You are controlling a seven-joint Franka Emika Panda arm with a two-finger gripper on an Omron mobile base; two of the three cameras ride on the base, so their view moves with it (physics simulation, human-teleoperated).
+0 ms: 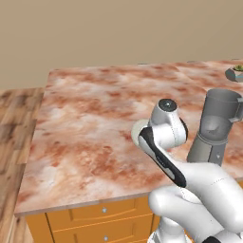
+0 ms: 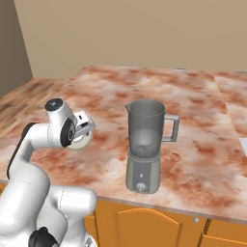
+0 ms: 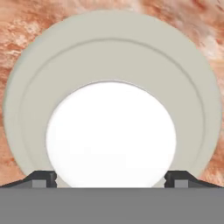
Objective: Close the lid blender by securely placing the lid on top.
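Lid [image 3: 111, 87] lies flat on the mottled red-brown marble counter [image 1: 85, 123], left of our blender [image 2: 144, 144], with orange drawers below and wood floor beyond. It is pale grey-green, ringed around a white centre, and our gripper [image 3: 111, 179] hangs just above, fingers spread wide.

Counter [image 1: 85, 123]: mottled red-brown stone top over orange drawer fronts, wood floor [image 1: 14, 114] alongside. Blender [image 2: 144, 144] upright near front edge, jar mouth uncovered, handle toward right in right base view. Lid [image 3: 111, 70] flat on counter, well apart from blender. Dark bowl with green plant [image 1: 235, 72] at far corner.
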